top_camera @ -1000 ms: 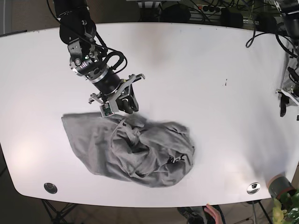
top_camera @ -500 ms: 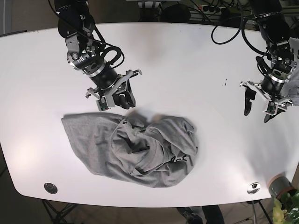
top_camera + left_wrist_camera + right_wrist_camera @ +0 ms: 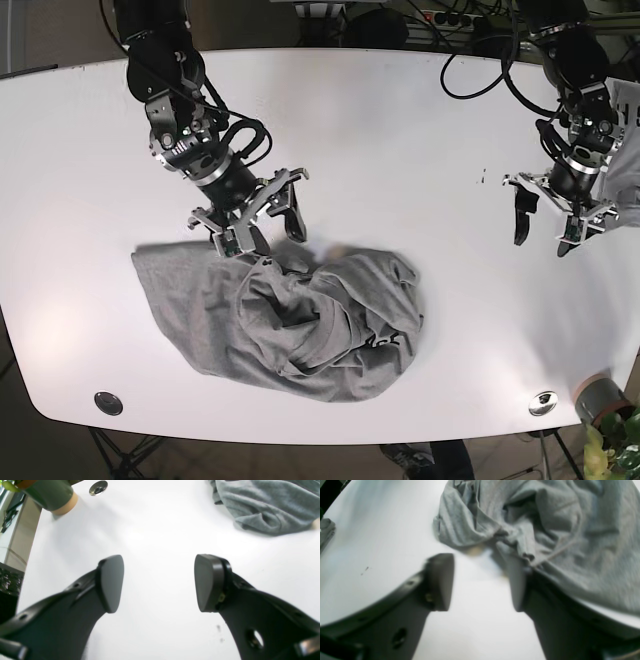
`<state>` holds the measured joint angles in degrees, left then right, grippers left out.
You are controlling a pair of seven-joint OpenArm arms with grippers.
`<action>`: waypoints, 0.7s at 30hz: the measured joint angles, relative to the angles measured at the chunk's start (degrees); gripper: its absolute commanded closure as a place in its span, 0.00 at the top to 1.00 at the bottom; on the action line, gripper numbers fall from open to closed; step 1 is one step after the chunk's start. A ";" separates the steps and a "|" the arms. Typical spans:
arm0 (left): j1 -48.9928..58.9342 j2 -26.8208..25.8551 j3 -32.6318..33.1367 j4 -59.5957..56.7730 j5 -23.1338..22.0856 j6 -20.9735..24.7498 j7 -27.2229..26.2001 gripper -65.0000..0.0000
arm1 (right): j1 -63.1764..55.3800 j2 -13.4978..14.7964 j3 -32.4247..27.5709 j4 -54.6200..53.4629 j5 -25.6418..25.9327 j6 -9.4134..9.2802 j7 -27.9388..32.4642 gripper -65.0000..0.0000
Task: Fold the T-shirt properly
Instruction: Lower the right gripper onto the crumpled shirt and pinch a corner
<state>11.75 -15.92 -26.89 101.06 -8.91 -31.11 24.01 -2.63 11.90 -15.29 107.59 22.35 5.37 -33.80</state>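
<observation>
Both empty, the right hand (image 3: 268,216) gapes beside the T-shirt (image 3: 290,320); the left hand (image 3: 543,222) gapes well apart.

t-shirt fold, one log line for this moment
T-shirt: crumpled on table | right pincer: open, at its far edge | left pincer: open, over bare table

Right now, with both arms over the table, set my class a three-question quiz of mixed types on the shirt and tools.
1. True or false: the T-shirt lies flat and smooth.
2. Which tool is closer to the shirt: A) left tool B) right tool?
3. Fill in: both tools are ____ and hold nothing.

Key: 1 false, it is crumpled in a heap on the table. 2 B, at the shirt's upper edge; the left one hangs over bare table. 3 open.
</observation>
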 measured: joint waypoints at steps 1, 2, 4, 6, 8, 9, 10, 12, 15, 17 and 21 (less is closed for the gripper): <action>0.04 0.66 -0.55 -0.04 0.04 -0.09 0.13 0.62 | 1.14 -0.17 -0.87 -1.22 0.39 0.50 0.17 0.65; 0.02 1.27 -1.05 -0.07 0.04 -0.22 0.15 0.62 | 2.25 -0.44 -1.75 -2.91 0.63 0.61 0.20 0.66; 0.15 2.12 -2.25 -0.07 0.04 -0.17 0.15 0.62 | 4.96 -1.79 -2.97 -6.29 0.72 0.52 -0.17 0.67; 0.15 2.12 -2.32 -0.07 0.22 -0.17 0.20 0.62 | 6.88 -2.91 -3.89 -10.36 0.79 0.50 0.26 0.67; 0.17 2.05 -2.47 -0.07 0.24 -0.13 0.20 0.62 | 9.25 -4.37 -4.50 -13.64 0.37 0.17 -0.20 0.67; 0.22 2.08 -2.49 -0.07 0.22 0.02 0.17 0.62 | 10.29 -5.22 -4.57 -15.50 0.76 0.70 -0.15 0.67; 0.33 2.10 -2.49 -0.07 0.20 0.00 0.11 0.62 | 11.28 -6.19 -4.57 -17.53 0.79 0.61 -0.02 0.67; 0.46 2.16 -2.49 -0.09 0.22 -0.02 0.15 0.62 | 13.53 -8.11 -4.55 -21.86 0.39 0.55 0.04 0.67; 0.96 2.08 -2.47 -0.35 0.24 -0.02 0.20 0.62 | 17.40 -10.38 -4.52 -28.87 0.31 0.37 0.17 0.67; 1.42 2.05 -2.43 -0.33 0.22 0.00 0.15 0.62 | 19.10 -11.13 -4.42 -32.92 0.39 0.24 0.35 0.67; 1.92 2.12 -2.29 -0.35 0.22 -0.24 0.39 0.62 | 22.38 -11.39 -4.17 -38.84 0.33 0.15 2.69 0.67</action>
<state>13.67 -13.80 -29.19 100.71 -8.69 -31.35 24.40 19.75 0.51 -19.46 68.75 22.68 5.52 -31.11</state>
